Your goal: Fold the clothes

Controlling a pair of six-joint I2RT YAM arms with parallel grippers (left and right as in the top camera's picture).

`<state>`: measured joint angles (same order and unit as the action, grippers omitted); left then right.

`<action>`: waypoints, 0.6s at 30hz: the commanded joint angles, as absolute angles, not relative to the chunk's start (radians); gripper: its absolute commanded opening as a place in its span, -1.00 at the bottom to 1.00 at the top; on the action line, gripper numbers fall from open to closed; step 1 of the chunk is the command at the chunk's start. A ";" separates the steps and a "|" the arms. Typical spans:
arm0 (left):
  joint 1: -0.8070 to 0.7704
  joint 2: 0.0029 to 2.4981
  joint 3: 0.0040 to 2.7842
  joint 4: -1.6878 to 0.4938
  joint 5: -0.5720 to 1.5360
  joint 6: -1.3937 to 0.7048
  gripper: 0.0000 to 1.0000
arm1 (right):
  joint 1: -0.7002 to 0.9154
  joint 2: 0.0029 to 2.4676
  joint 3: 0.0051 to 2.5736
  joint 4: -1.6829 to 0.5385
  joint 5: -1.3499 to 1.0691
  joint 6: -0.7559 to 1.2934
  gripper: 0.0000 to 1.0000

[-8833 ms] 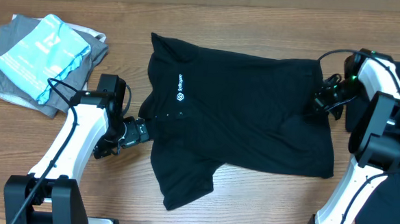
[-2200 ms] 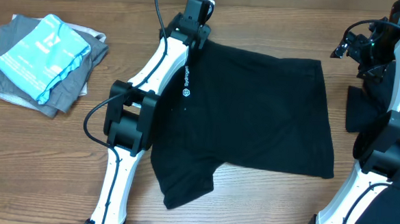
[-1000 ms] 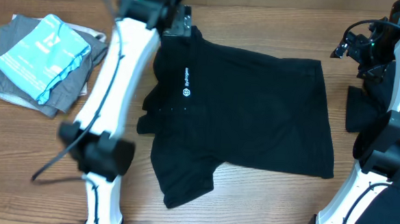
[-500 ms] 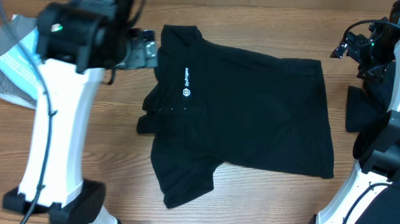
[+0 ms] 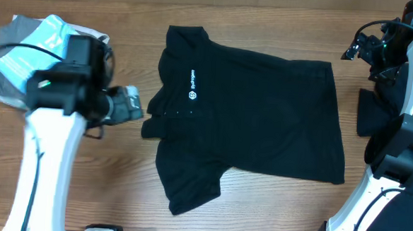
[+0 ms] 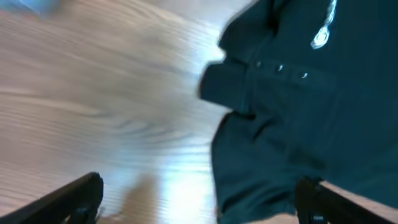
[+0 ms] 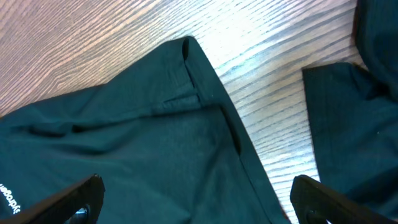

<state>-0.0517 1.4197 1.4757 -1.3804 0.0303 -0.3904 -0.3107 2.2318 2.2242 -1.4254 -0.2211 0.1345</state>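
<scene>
One shirt (image 5: 263,111) spread; left hand (image 5: 133,104) withdrawn leftward, open.

Robotics lab setup: 2 white cabled robot arms (image 5: 43,149) stand at the near edge of a brown wood-grain tabletop (image 5: 272,211).

The black shirt (image 5: 256,111) lay spread flat mid-table (image 5: 272,211), collar toward the left edge, small white lettering (image 5: 192,86) by the collar, one sleeve pointing at the near edge. Pretty blurry, but the left gripper (image 5: 131,104) sat over bare wood just beside the collar end. Over by the far right corner the right gripper (image 5: 359,49) hung clear of the shirt. A grey pile (image 5: 1,90) with a light blue packet (image 5: 12,61) on it filled the far left corner.
</scene>
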 commanded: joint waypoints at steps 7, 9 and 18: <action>0.051 1.604 1.082 -1.016 0.477 -0.502 0.78 | -0.308 2.208 2.244 -1.422 -0.228 0.138 1.00; 0.058 1.636 1.052 -0.969 0.484 -0.550 0.75 | -0.308 2.208 2.244 -1.422 -0.228 0.138 1.00; 0.061 1.740 0.958 -0.755 0.514 -0.715 0.62 | -0.308 2.208 2.244 -1.422 -0.228 0.138 1.00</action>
